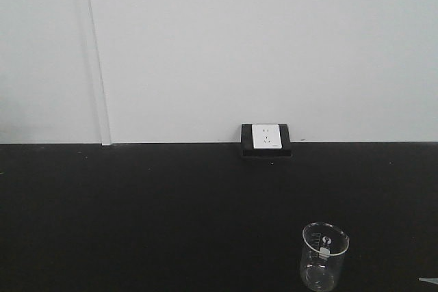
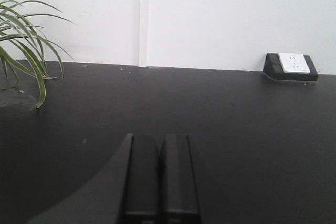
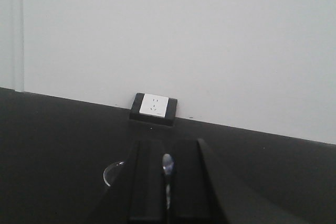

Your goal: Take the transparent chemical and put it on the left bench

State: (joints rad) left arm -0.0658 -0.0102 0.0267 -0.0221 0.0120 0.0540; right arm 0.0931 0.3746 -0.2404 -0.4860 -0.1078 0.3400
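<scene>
The transparent chemical, a small clear glass beaker [image 1: 324,256] with white marks and a whitish piece inside, stands upright on the black counter at the lower right of the front view. No gripper touches it there. In the right wrist view a curved arc of its glass [image 3: 111,173] shows just left of my right gripper [image 3: 168,142]. That gripper's jaws stand together, with a pale glint in the seam between them. My left gripper [image 2: 161,136] is shut and empty, low over the bare counter. The left bench with white bins is out of view.
This black counter [image 1: 137,210] runs to a white wall. A white socket in a black housing [image 1: 266,139] sits at the wall edge, also in the left wrist view [image 2: 292,65] and the right wrist view [image 3: 153,107]. A green plant [image 2: 23,51] hangs at the far left.
</scene>
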